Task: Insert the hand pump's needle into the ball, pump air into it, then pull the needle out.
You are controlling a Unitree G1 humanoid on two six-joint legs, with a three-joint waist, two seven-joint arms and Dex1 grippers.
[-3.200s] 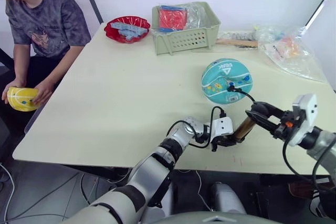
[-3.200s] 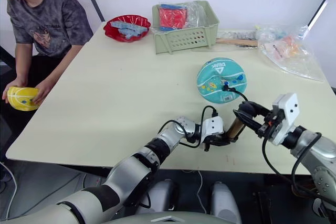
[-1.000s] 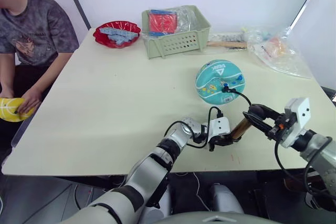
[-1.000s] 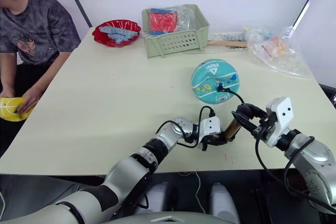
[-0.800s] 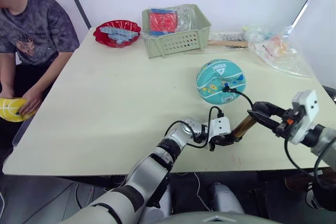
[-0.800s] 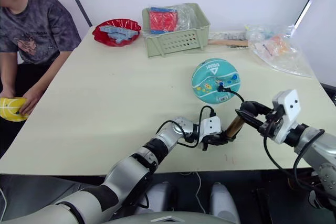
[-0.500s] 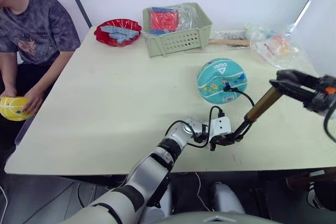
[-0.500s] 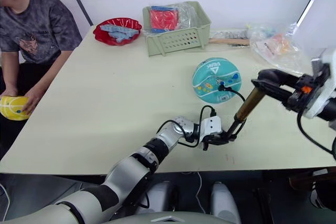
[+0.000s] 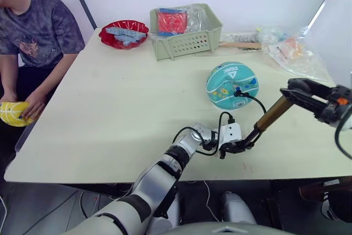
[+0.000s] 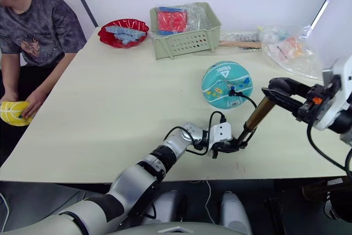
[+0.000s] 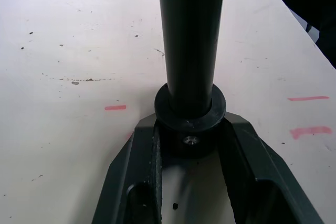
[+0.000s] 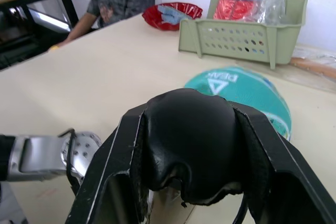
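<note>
Bronze hand pump (image 9: 270,116), matte-black tool (image 10: 275,91)

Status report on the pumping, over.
Left gripper shut on pump base at table edge. Right gripper shut on handle, drawn out. Needle in ball. Nothing in the way.

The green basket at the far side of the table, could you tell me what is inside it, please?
The green basket holds a red packet and crumpled clear plastic wrapping. Whatever lies lower down is hidden by the basket's walls and the plastic.
</note>
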